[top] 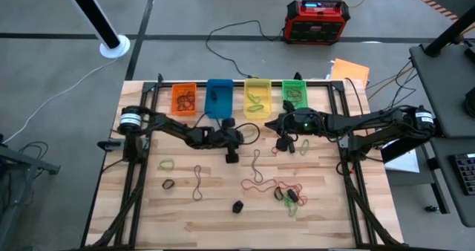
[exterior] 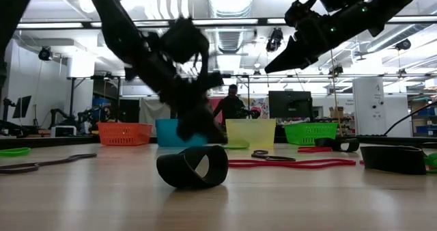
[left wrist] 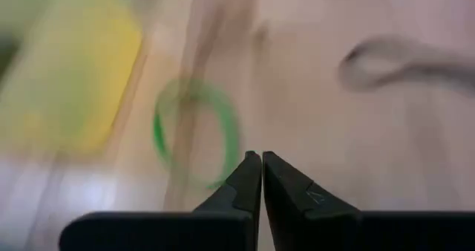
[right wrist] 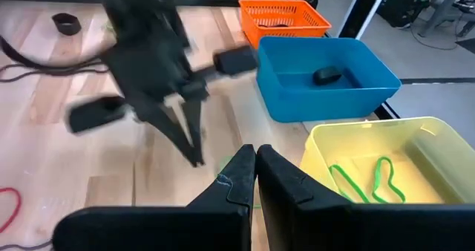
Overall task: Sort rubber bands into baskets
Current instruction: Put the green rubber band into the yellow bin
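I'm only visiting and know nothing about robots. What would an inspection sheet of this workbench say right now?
Surface: wooden table, bare in front.
Job's things: orange basket, blue basket, yellow basket, green basket in a row at the back; rubber bands loose mid-table, some already in the baskets.
Clutter: nothing seen.
Grippers: left gripper low near the blue basket, fingers shut, holding nothing visible; right gripper near the yellow basket, shut.
Cables: black cables on the floor.
Surroundings: red-black box behind the table; a person far off.
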Controlling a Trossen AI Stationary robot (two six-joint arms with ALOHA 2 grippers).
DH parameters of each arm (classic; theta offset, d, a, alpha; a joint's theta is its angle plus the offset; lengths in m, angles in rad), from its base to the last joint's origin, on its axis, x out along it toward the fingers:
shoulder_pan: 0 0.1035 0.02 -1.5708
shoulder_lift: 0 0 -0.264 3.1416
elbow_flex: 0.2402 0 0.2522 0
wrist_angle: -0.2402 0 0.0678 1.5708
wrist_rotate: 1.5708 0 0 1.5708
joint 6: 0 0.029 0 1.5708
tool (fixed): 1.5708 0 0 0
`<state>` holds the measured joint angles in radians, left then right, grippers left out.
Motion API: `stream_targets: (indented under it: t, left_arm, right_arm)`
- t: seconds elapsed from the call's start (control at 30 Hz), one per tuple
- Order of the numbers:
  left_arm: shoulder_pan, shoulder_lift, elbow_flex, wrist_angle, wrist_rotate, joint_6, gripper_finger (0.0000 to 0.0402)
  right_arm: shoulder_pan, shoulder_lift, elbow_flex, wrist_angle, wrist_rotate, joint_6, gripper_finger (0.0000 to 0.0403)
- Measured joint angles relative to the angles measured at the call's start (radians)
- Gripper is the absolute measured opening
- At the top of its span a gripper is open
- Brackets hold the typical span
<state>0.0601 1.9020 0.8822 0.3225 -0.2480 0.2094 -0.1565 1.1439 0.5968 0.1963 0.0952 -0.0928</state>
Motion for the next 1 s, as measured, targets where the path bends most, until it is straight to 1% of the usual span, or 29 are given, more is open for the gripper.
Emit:
stream_targets:
  t: [0.17,0.23,0.37,0.47,0.53,0.63,0.73,0.9,1.0]
  left_arm:
    - [-0.019,-0.123,-0.020,0.026,0.003,0.038,0.0000]
    - [-0.020,-0.182,-0.047,0.033,0.004,0.049,0.0000]
    - [-0.020,-0.305,-0.118,0.101,0.043,0.051,0.0000]
    - [-0.021,-0.365,-0.174,0.106,0.052,0.055,0.0000]
    - [-0.016,-0.380,-0.200,0.107,0.050,0.054,0.0000]
    - [-0.007,-0.360,-0.210,0.123,0.039,0.032,0.0000]
    - [-0.005,-0.295,-0.180,0.163,-0.019,0.000,0.0008]
    - [0.001,-0.116,-0.062,0.159,-0.040,0.001,0.0039]
    - [0.024,-0.033,0.009,0.097,-0.054,0.002,0.0067]
  right_arm:
    - [0.033,0.000,0.000,0.004,-0.025,0.007,0.0009]
    - [0.055,0.001,-0.001,0.009,-0.026,0.006,0.0009]
    - [0.090,0.001,-0.001,0.030,-0.025,0.004,0.0009]
    - [0.100,0.001,-0.001,0.026,-0.021,0.004,0.0009]
    - [0.100,0.001,-0.001,0.027,-0.019,0.004,0.0009]
    - [0.100,0.001,-0.001,0.026,-0.017,-0.001,0.0009]
    - [0.100,0.001,-0.001,0.027,-0.017,-0.011,0.0009]
    - [0.099,0.001,-0.001,0.028,-0.017,-0.013,0.0009]
    - [0.099,0.001,-0.001,0.026,-0.017,-0.012,0.0009]
